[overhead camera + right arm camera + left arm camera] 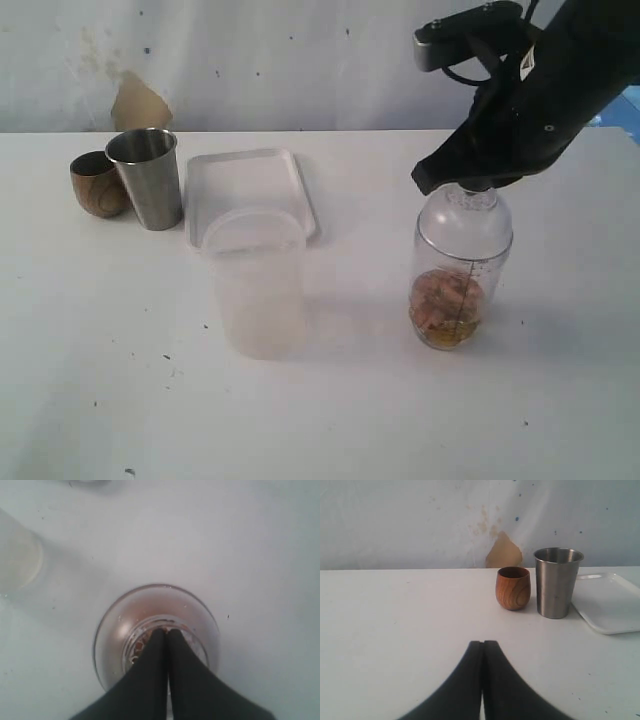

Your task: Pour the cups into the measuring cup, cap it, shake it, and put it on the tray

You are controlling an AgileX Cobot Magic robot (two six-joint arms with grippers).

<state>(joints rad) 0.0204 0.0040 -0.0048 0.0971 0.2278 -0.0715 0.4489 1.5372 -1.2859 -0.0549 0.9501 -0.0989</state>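
**A:** Start with the exterior view. Where does everything sit against the tray?

**B:** The steel tumbler stands just beside the tray's left edge, and the wooden cup is just beyond the tumbler. A frosted tumbler stands in front of the tray's near edge. The measuring cup is well apart to the tray's right, upright on the table. It wears a clear domed cap, with brownish contents at its bottom.

**A:** And the pincer?

**B:** The right gripper sits at the cap's top; its state is hard to read here.

**A:** Left wrist view?

**B:** The left gripper has its jaws pressed together, pinching nothing, well up over bare table. Ahead, the wooden cup and steel tumbler stand apart by a small gap, the tumbler next to the tray.

**A:** Right wrist view?

**B:** The right gripper is pressed together directly above the middle of the measuring cup. I cannot tell whether it touches it. The frosted tumbler is nearby.
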